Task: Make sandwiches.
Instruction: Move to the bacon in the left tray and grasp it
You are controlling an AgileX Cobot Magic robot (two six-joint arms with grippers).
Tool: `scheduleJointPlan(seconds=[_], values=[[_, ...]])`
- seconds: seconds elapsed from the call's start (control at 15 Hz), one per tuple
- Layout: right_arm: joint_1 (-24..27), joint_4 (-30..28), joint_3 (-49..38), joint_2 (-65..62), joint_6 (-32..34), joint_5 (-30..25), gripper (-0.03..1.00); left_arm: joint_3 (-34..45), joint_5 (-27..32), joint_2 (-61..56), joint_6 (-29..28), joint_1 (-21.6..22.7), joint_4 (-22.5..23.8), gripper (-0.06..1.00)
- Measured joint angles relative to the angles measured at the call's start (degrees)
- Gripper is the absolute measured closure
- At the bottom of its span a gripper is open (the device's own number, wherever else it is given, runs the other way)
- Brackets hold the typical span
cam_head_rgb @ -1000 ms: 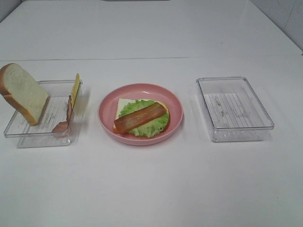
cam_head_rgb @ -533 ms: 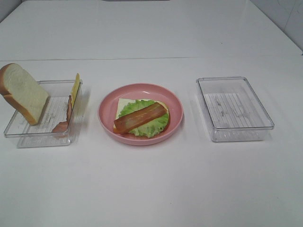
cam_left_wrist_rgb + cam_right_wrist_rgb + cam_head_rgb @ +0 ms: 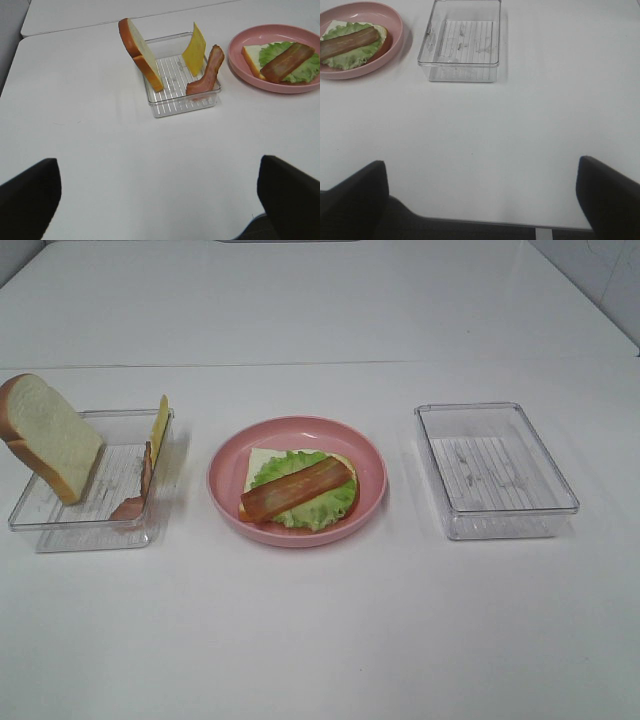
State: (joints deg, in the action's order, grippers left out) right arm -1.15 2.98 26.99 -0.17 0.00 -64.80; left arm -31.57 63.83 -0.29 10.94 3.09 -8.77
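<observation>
Sitting on a pink plate (image 3: 372, 472) mid-bench (image 3: 320, 640) is a half-built sandwich (image 3: 300, 490): a bottom bread slice (image 3: 260, 462), lettuce (image 3: 322, 512), then a bacon strip (image 3: 297, 487). Still to add, it seems, are the cheese square (image 3: 159, 426), perhaps the spare bacon (image 3: 143, 480), and the top bread slice (image 3: 50, 437), all propped in the clear tray (image 3: 60, 528) left of the plate. The left tool (image 3: 160, 200) and right tool (image 3: 482, 197) hang back from the food, fingers wide apart, holding nothing.
</observation>
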Motion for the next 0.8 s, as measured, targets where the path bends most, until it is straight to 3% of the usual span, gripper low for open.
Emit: scheduleJointPlan(seconds=[0.4, 0.6, 0.8], values=[[0.00, 0.00, 0.00, 0.00, 0.00, 0.00, -0.01, 0.00, -1.95, 0.74, -1.32, 0.00, -1.49, -0.05], [0.00, 0.00, 0.00, 0.00, 0.00, 0.06, -0.01, -0.40, -0.29, 9.91, -2.12, 0.00, -2.23, -0.05], [0.00, 0.00, 0.00, 0.00, 0.00, 0.06, -0.01, -6.19, 0.34, 25.44, -1.43, 0.00, -7.79, -0.05]])
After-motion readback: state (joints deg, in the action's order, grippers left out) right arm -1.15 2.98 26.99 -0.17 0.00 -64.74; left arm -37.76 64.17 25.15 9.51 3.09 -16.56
